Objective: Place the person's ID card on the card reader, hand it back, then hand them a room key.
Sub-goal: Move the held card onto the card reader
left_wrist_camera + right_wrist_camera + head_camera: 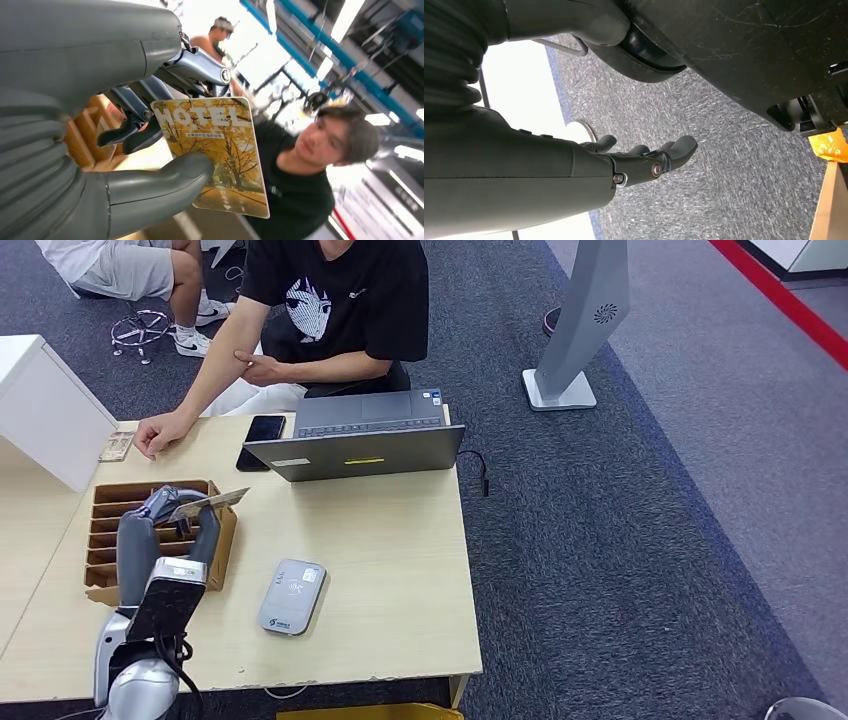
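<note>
— While the left hand [172, 508] pinches the key card [216, 152] over the tray [224, 538], what's left?
— Judging by that, only the handover; the person [330, 300] sits at one o'clock.
— And the right hand [644, 160]?
— Hanging slack, fingers loosely apart, holding nothing. The reader [292, 597] lies bare just right of the tray.

card reader [291, 597] right of slotted tray [101, 540], laptop [360, 440] behind

Key card [220, 155]: yellow autumn-tree print, white "HOTEL" lettering. Left hand [178, 515]: grey, darker fingers. Reader [291, 597]: grey. Tray [100, 540]: brown cardboard. Table [390, 570]: pale wood. Laptop [360, 440]: dark grey, yellow sticker. Carpet [620, 540]: grey-blue speckled.
</note>
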Controlling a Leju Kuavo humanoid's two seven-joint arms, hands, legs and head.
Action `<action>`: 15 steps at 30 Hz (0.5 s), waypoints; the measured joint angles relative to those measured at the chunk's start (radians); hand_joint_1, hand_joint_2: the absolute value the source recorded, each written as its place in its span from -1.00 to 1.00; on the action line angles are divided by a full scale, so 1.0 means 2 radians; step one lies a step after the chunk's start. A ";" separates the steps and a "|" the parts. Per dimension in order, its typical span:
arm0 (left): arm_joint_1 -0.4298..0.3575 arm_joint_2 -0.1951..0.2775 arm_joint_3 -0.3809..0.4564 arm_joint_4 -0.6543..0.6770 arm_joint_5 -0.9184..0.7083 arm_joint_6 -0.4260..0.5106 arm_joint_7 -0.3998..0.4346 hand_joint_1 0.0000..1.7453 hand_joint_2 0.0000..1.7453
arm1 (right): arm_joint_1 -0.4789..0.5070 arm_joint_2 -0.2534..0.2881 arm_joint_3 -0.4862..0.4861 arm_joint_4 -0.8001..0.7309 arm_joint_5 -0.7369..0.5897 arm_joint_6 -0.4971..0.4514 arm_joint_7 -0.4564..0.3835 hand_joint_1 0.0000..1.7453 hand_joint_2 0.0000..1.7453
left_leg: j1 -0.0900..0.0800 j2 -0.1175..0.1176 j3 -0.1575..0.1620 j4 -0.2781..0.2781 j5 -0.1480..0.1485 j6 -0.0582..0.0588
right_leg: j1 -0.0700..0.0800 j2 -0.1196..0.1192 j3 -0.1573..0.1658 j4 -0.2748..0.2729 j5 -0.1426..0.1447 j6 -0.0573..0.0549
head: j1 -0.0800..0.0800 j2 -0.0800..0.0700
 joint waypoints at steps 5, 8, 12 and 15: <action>0.006 0.000 0.001 0.034 0.028 -0.021 -0.006 1.00 1.00 | -0.001 -0.002 0.005 0.000 -0.005 0.000 -0.003 -1.00 1.00 | 0.000 0.000 0.000 0.000 0.000 0.000 | 0.000 0.000 0.000 0.000 0.000 0.000 | 0.000 0.000; 0.007 -0.001 0.001 0.052 0.031 -0.026 -0.005 1.00 1.00 | -0.002 -0.003 0.006 0.000 -0.006 0.000 -0.004 -1.00 1.00 | 0.000 0.000 0.000 0.000 0.000 0.000 | 0.000 0.000 0.000 0.000 0.000 0.000 | 0.000 0.000; 0.007 -0.001 0.002 0.067 0.032 -0.026 -0.005 1.00 1.00 | -0.002 -0.003 0.006 0.000 -0.006 0.000 -0.005 -1.00 1.00 | 0.000 0.000 0.000 0.000 0.000 0.000 | 0.000 0.000 0.000 0.000 0.000 0.000 | 0.000 0.000; 0.007 -0.001 0.002 0.074 0.033 -0.026 -0.003 1.00 1.00 | -0.002 -0.003 0.006 0.000 -0.006 0.000 -0.005 -1.00 1.00 | 0.000 0.000 0.000 0.000 0.000 0.000 | 0.000 0.000 0.000 0.000 0.000 0.000 | 0.000 0.000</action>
